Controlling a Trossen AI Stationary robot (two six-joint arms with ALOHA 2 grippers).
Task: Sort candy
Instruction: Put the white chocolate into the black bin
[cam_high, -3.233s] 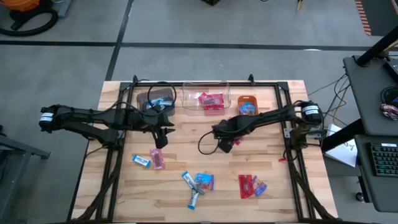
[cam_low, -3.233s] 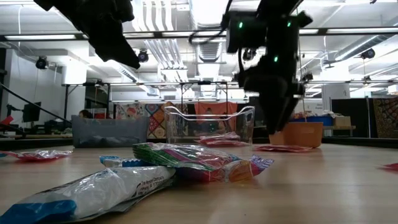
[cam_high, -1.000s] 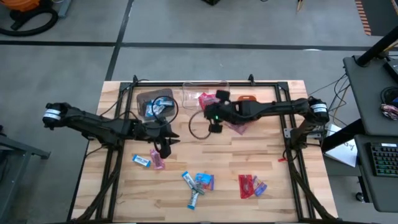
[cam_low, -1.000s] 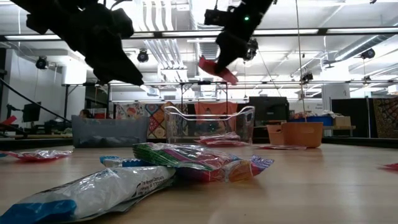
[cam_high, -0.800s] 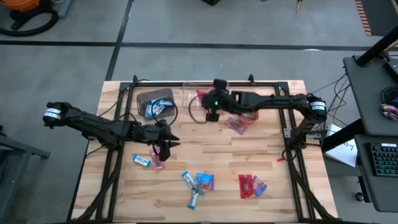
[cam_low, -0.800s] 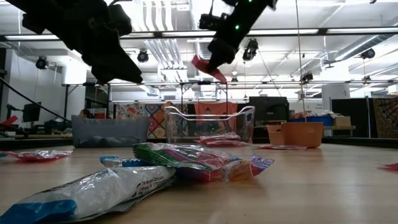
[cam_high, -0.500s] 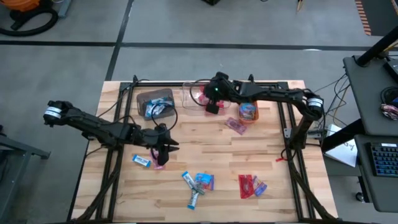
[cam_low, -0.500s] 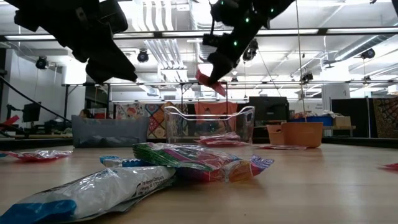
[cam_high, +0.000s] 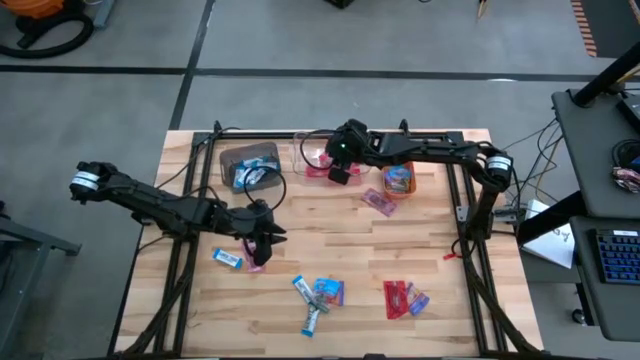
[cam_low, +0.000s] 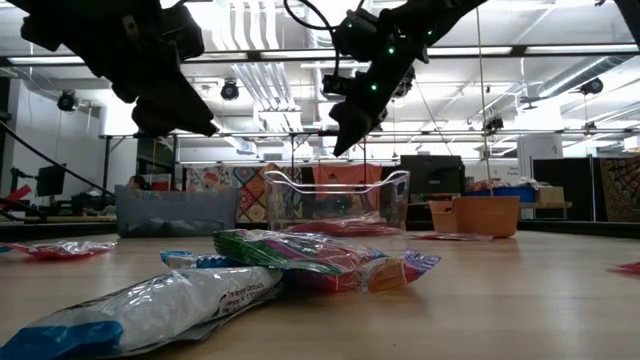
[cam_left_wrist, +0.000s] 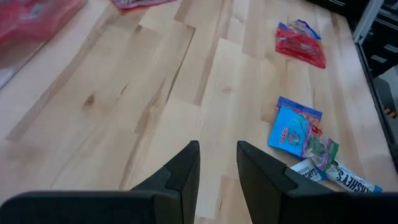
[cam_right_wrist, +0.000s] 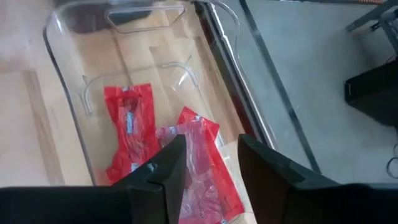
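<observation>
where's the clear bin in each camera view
High view: clear bin at the table's far edge, middle, under the right gripper.
Low view: centre, behind the candy pile.
Left wrist view: not clearly in it.
Right wrist view: left and centre of the frame.
Shared landmark: red candy inside.

A robotics lab or open workshop hall: a wooden tabletop (cam_high: 420, 250) on a black metal frame stands on a grey concrete floor (cam_high: 300, 40), a keyboard (cam_high: 617, 256) sits on a side desk, and exposed ceiling ducts (cam_low: 270, 60) and strip lights hang overhead.
</observation>
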